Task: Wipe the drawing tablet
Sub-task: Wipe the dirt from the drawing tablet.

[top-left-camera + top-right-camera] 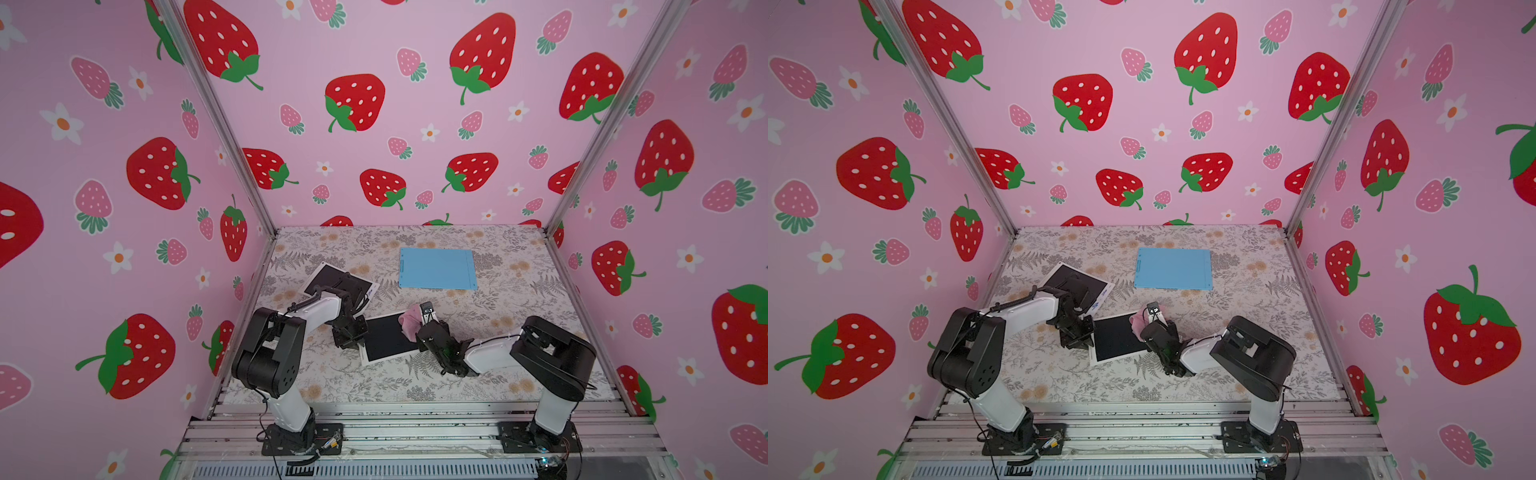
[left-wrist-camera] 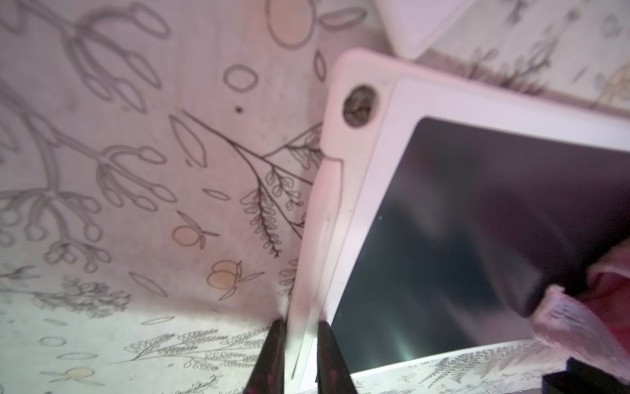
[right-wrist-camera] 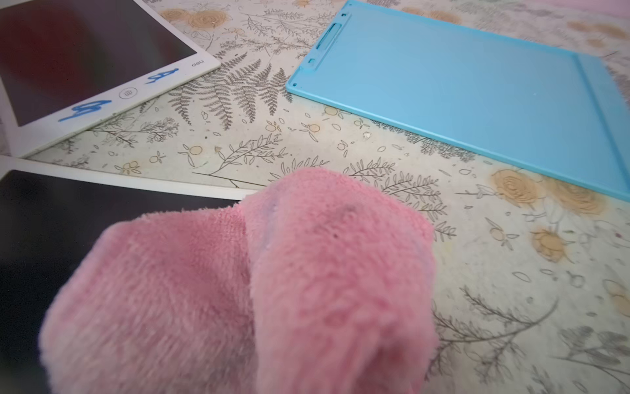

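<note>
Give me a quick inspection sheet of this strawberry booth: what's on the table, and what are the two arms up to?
Surface: floral-print table, lightly speckled.
Job's things: near white tablet with dark screen, lying tilted; pink cloth resting at its edge.
Clutter: second white tablet with blue scribbles on its frame; blue tablet lying face down.
Grippers: left gripper pinches the near tablet's white frame; right gripper is shut on the pink cloth.
Cables: black cables at the arm bases.
Surroundings: pink strawberry walls, metal rails in front.
</note>
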